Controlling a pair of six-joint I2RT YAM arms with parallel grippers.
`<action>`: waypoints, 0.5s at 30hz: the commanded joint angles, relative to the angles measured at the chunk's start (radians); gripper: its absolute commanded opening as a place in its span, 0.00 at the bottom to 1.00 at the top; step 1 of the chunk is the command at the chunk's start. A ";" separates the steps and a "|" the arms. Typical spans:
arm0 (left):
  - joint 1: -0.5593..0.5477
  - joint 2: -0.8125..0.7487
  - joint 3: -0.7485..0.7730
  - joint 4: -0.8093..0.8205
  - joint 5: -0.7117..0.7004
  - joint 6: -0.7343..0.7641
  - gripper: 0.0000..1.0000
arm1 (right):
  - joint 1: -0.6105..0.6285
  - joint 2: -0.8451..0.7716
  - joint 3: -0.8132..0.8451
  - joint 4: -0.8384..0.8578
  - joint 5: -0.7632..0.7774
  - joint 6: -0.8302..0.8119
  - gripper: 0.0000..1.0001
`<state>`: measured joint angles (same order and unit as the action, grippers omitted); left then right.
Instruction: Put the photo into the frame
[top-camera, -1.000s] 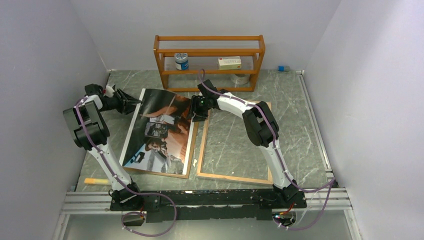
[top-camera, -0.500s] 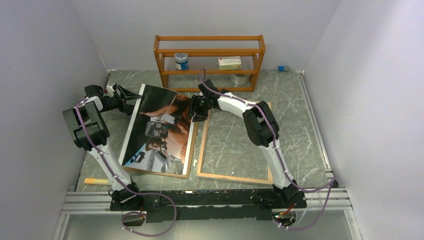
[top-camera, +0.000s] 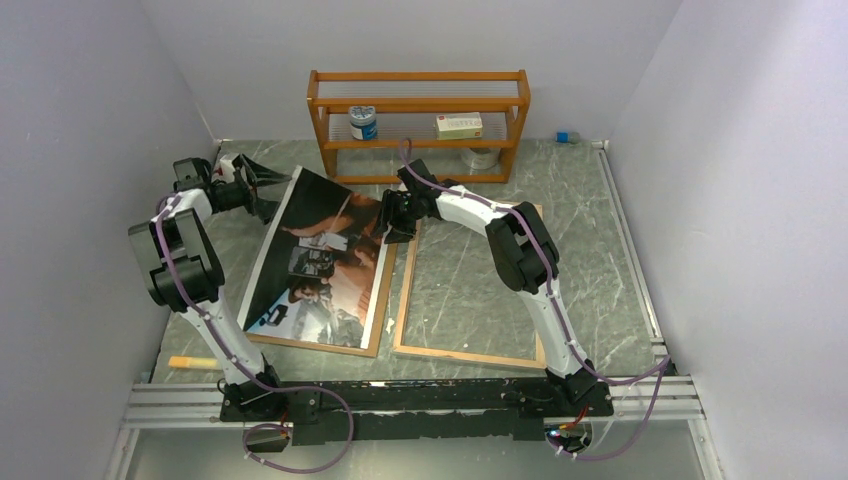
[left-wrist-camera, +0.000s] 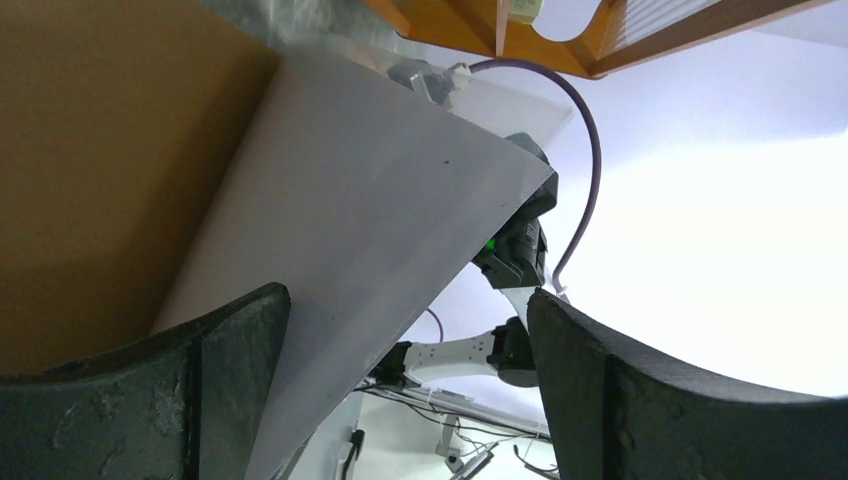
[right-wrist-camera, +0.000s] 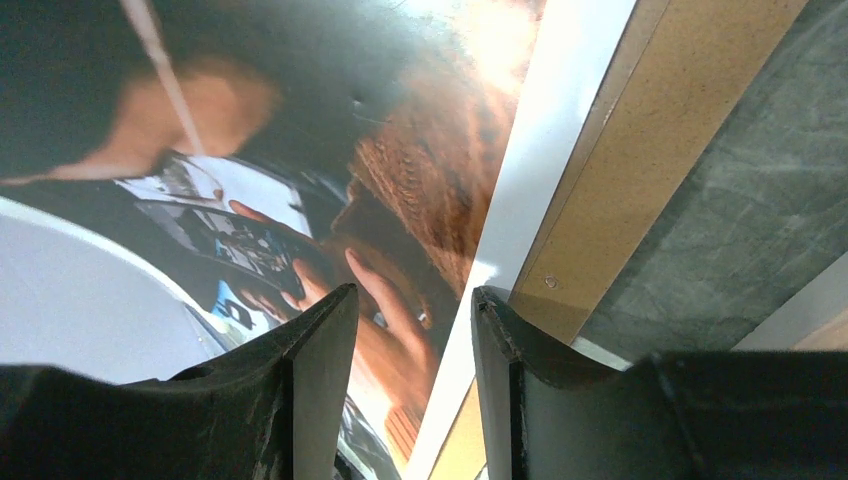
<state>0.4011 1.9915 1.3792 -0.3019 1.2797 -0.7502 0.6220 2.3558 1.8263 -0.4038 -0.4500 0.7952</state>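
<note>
— What just changed?
— The left claw (top-camera: 255, 180) sprang wide open, releasing the photo (top-camera: 318, 255) at its 10 o'clock corner. The right claw (top-camera: 392, 215), at the 1 o'clock corner, stands half-open, pinching nothing I can see.
— And the frame (top-camera: 470, 359)?
— Flat on the surface at the photo's 3 o'clock, unfilled. The photo sits over the brown backing board (left-wrist-camera: 100, 150); it probably needs regrasping.

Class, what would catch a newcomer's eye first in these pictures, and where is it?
The large glossy photo stands out first, lying on a brown board left of centre. Right of it the frame lies flat, and an orange shelf rack stands at the back.
</note>
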 joint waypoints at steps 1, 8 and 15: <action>-0.009 -0.073 -0.019 -0.061 0.037 -0.002 0.94 | -0.001 0.014 -0.043 -0.018 0.076 -0.020 0.50; -0.007 -0.063 -0.016 -0.140 -0.031 0.080 0.83 | -0.002 0.011 -0.055 -0.014 0.076 -0.017 0.50; -0.007 -0.081 -0.029 -0.004 -0.002 0.005 0.55 | -0.003 0.002 -0.080 0.002 0.074 -0.014 0.49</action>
<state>0.3969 1.9625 1.3624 -0.3977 1.2385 -0.7120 0.6205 2.3428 1.7924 -0.3653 -0.4557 0.7971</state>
